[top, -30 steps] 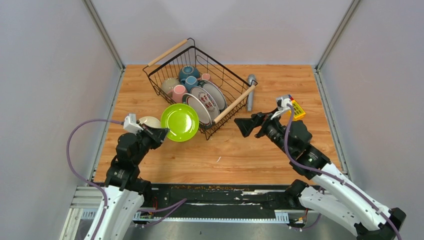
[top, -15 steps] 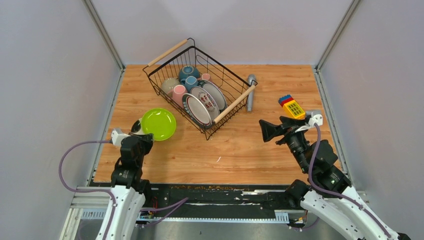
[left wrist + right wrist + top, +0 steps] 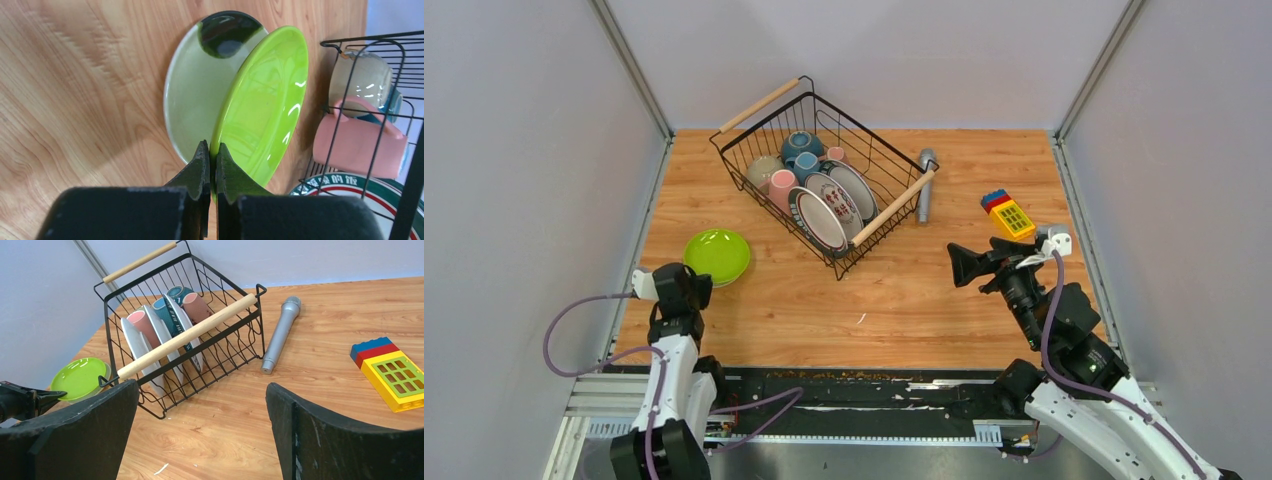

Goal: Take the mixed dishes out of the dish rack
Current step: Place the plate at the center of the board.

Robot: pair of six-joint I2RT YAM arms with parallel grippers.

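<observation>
The dish rack, a black wire basket with wooden handles, stands at the back centre and also shows in the right wrist view. It holds patterned white plates, a pink mug, a teal bowl and a beige bowl. My left gripper is shut on the rim of the lime-green plate. The plate leans tilted over a pale dish on the table, left of the rack. My right gripper is open and empty, right of the rack.
A grey cylinder lies just right of the rack. A yellow-red-blue toy block sits near the right gripper. Grey walls close in the left, right and back edges of the wooden table.
My left arm has drawn back toward the near left, carrying the green plate from beside the rack down low over the pale dish. My right arm pulled back to the right, then stayed.
</observation>
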